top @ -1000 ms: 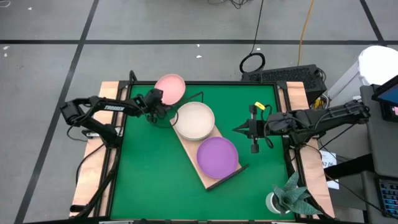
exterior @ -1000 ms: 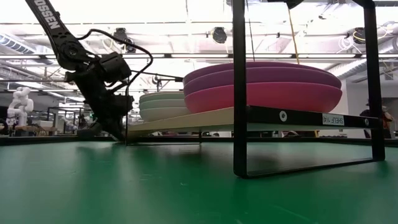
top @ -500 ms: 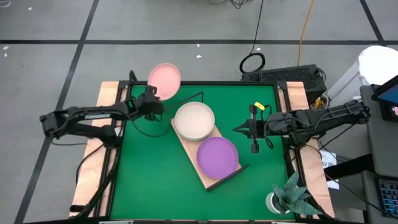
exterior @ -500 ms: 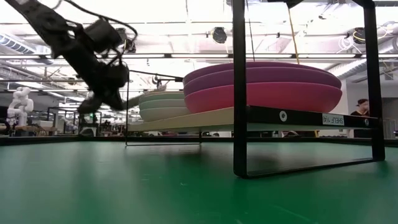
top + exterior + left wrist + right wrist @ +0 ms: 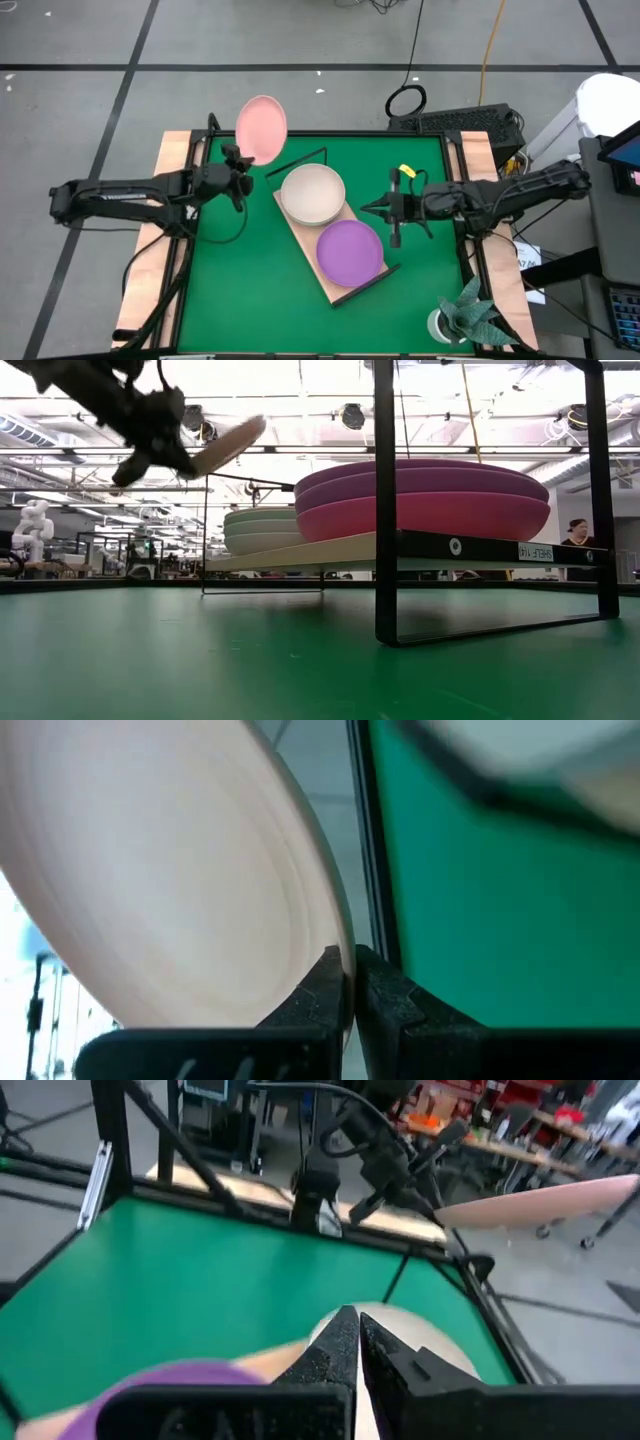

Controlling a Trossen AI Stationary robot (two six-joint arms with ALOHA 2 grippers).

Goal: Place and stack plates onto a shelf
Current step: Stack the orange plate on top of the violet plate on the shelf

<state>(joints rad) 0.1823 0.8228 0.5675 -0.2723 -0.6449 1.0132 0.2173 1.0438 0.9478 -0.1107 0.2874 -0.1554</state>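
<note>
My left gripper [image 5: 242, 163] [image 5: 168, 452] [image 5: 347, 956] is shut on a salmon pink plate [image 5: 261, 128] [image 5: 226, 444] high over the table's far left corner. The shelf [image 5: 318, 268], a light wood board with black wire ends, lies slantwise on the green mat. On it sit a stack topped by a beige plate [image 5: 313, 194] [image 5: 260, 530] and a stack topped by a purple plate [image 5: 350, 251] [image 5: 425, 488], with magenta at its bottom. My right gripper [image 5: 393, 212] [image 5: 350, 1328] is shut, holds nothing, and hovers right of the shelf. My left gripper pinches the pink plate's rim [image 5: 338, 935] at the side nearest the arm, one finger on the inner face and one on the underside. The fingers come slanting downward from the table's left. The plate is lifted clear and tilted, its free edge [image 5: 258, 424] higher.
A potted plant [image 5: 466, 318] stands at the table's near right corner. The shelf's black wire frame [image 5: 386, 510] rises well above the board. Bare green mat [image 5: 240, 280] lies left of and in front of the shelf. A person [image 5: 578, 536] stands in the room behind.
My left gripper has raised the pink plate from the table's far left corner, high into the air, and drawn back a little toward the left edge. The plate has tipped from flat to tilted. My right gripper has shifted slightly left toward the shelf.
</note>
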